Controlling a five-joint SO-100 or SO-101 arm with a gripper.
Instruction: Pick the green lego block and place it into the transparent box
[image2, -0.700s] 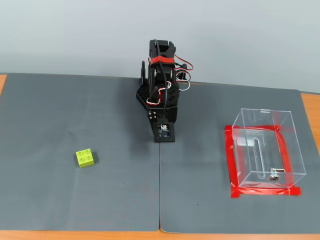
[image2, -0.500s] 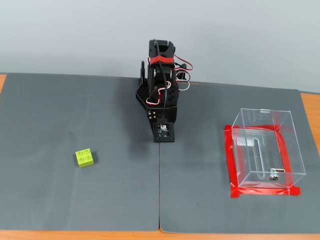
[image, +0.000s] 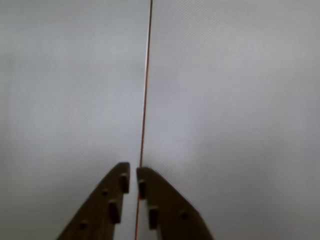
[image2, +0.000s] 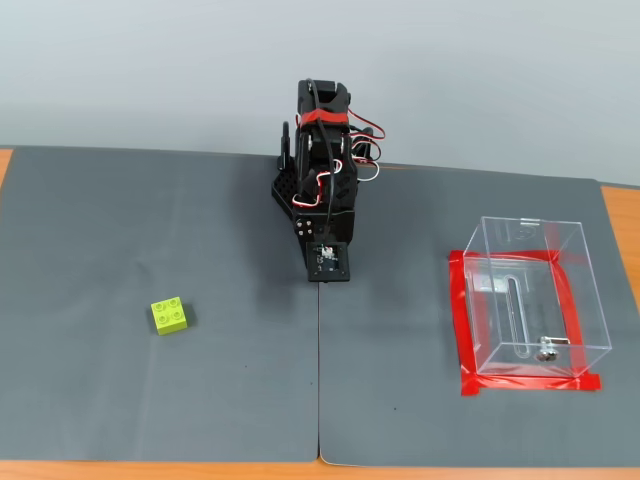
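- The orange-edged desk (image2: 618, 215) carries two dark grey mats (image2: 150, 300) meeting at a central seam; a pale wall sits behind.
- Black folded arm (image2: 322, 180), upper centre.
- Transparent box (image2: 535, 295), red tape (image2: 468, 330) at its base, right side.
- Claw (image: 132, 181) narrowed almost shut, holding nothing.
- Lime-green lego block (image2: 171, 315), lower left, unobstructed.

Lime-green lego block (image2: 171, 316), red-taped clear box (image2: 530, 300)

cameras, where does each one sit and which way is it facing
Wrist view: rides on the arm, looks down at the grey mat seam; the hand, fingers nearly together, fills the bottom edge.
Fixed view: raised at the table front, facing the folded arm, green lego block left, transparent box right.
Both show the seam.
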